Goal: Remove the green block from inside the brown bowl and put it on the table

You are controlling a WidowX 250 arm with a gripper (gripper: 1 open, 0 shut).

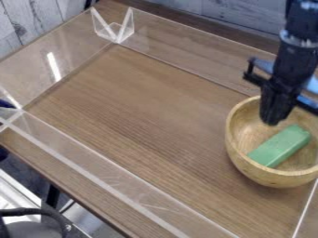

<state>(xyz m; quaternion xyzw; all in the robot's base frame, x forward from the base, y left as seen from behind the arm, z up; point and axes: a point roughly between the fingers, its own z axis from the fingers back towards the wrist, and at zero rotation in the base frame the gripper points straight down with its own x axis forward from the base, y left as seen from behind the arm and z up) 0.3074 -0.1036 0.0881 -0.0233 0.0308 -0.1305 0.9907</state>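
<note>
The green block (280, 147) lies tilted inside the brown bowl (233, 139) at the right edge of the table (137, 112). My black gripper (270, 117) points straight down over the bowl's back part, just above and behind the block. Its fingers are pressed together with nothing between them. The block rests free on the bowl's inner slope, apart from the fingertips.
Low clear acrylic walls (50, 65) edge the tabletop, with a clear bracket (112, 26) at the far corner. The bowl sits close to the right wall and is partly cut off by the picture's edge.
</note>
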